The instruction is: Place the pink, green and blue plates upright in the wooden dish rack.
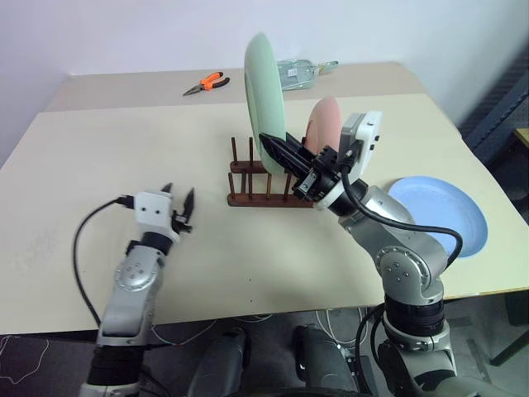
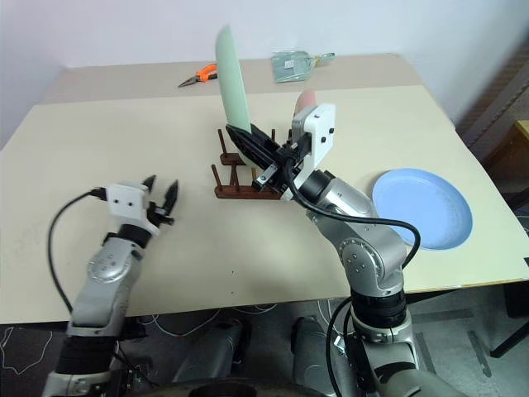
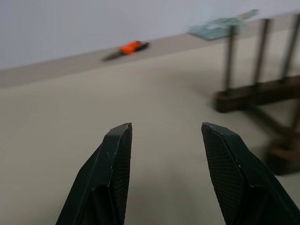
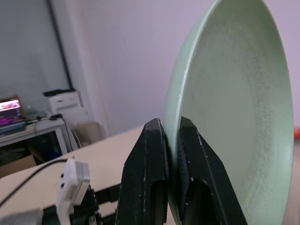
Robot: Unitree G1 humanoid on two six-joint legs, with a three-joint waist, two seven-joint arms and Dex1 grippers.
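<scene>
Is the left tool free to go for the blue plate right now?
Probably not: the left tool is open and empty, but the blue plate lies at the table's far right, beyond the right arm holding the green plate.

the pale green plate [image 1: 264, 95] stands on edge in the air above the dark wooden dish rack [image 1: 260, 180], gripped at its lower rim. the pink plate [image 1: 324, 124] stands upright in the rack to the right of it. the light blue plate [image 1: 442, 215] lies flat on the table, well apart to the right.
</scene>
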